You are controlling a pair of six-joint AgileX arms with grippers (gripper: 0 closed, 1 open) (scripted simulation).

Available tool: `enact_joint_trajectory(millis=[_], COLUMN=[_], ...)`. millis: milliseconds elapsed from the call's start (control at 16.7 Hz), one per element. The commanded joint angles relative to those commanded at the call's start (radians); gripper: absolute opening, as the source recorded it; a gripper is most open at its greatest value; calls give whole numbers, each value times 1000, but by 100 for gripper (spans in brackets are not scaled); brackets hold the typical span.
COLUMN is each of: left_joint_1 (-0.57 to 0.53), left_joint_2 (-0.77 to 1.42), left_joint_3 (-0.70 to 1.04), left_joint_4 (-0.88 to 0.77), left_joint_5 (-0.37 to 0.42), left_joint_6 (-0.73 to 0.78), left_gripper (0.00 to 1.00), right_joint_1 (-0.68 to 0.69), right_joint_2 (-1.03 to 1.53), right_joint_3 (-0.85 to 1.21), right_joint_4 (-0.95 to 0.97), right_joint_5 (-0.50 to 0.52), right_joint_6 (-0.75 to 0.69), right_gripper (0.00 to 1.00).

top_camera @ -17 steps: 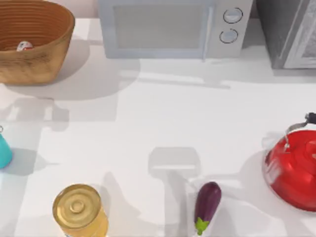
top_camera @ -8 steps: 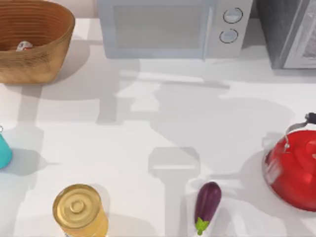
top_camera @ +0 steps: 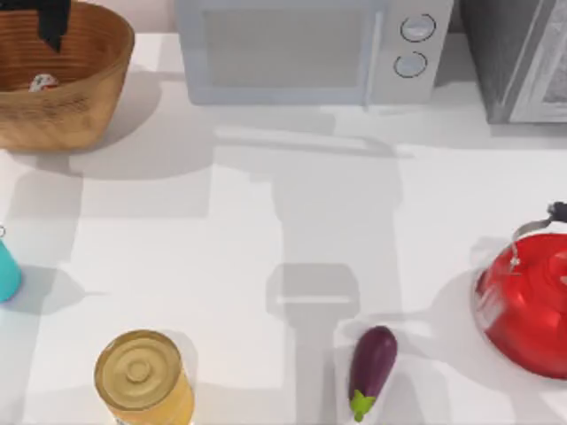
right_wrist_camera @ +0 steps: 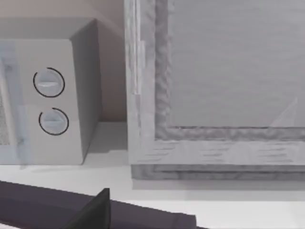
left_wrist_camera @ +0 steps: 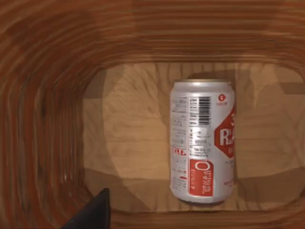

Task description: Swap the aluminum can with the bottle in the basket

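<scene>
Since the aluminum can lies on its side on the basket floor, left pincer hangs over it, likely lining up a grab; jaw state: can't tell. Bottle waits at worktop's left edge. Right arm parked facing the microwave.

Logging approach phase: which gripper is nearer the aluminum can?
Left. The left gripper hangs over the basket holding the aluminum can; the right arm faces the microwave.
</scene>
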Motion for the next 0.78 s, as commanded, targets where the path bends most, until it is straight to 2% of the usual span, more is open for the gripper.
enact_joint_trajectory(millis=[300,780], left_joint_1=[2,-3], left_joint_2=[218,242], left_joint_3=[232,250], left_joint_4=[-116,-123], left_joint_5=[8,8], left_joint_6=[6,6], left_gripper=[100,100], right_joint_1=[0,0], right_joint_2=[0,0], right_joint_3=[0,0], right_joint_4=[0,0], right_joint_5=[0,0], right_joint_6=[0,0], right_gripper=[100,100])
